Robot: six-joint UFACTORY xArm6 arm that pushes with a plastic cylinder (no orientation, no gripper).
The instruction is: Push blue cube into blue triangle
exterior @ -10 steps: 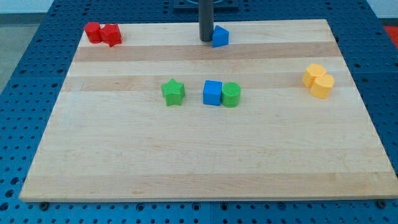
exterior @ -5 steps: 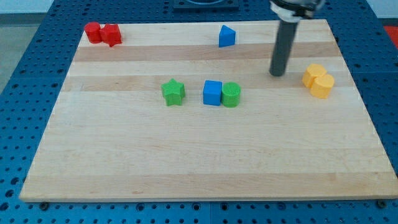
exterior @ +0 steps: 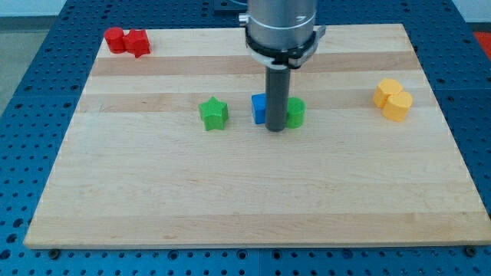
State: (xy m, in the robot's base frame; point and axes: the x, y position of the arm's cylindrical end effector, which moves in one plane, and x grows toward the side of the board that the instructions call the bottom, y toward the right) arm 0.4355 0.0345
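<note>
My tip [exterior: 276, 129] resting bare, holding nothing, in front of the seam between blue cube [exterior: 259, 108] and green cylinder [exterior: 294, 113], green star [exterior: 214, 113] lying left, arm hiding the blue triangle, cube sitting slightly askew to the board [exterior: 230, 199].

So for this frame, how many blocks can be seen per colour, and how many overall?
Red: 2, a red cylinder and a second red block touching it.
Green: 2, a green star and a green cylinder.
Blue: 1, a blue cube; my tip hides part of it.
Yellow: 2, touching yellow blocks.
Total: 7. No blue triangle shows.
</note>
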